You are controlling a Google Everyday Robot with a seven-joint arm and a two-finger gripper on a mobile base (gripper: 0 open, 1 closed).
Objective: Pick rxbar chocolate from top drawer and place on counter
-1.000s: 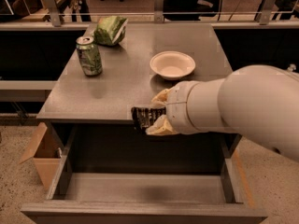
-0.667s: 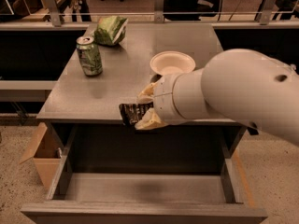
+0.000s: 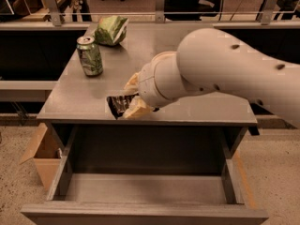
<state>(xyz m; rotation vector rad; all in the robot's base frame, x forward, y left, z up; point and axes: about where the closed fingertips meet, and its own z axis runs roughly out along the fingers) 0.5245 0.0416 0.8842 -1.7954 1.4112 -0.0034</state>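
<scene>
My gripper is shut on the rxbar chocolate, a small flat black wrapped bar that sticks out to the left between the pale fingers. It holds the bar just over the front part of the counter, near the front edge and left of centre. The top drawer stands pulled open below, its flat grey floor bare. My white arm reaches in from the right across the counter.
A green can stands on the counter's left side. A green snack bag lies at the back left. A tan cardboard box sits on the floor left of the cabinet. The arm hides the counter's right middle.
My gripper has carried the bar to the left along the counter's front edge. The arm now covers the white bowl that showed before.
</scene>
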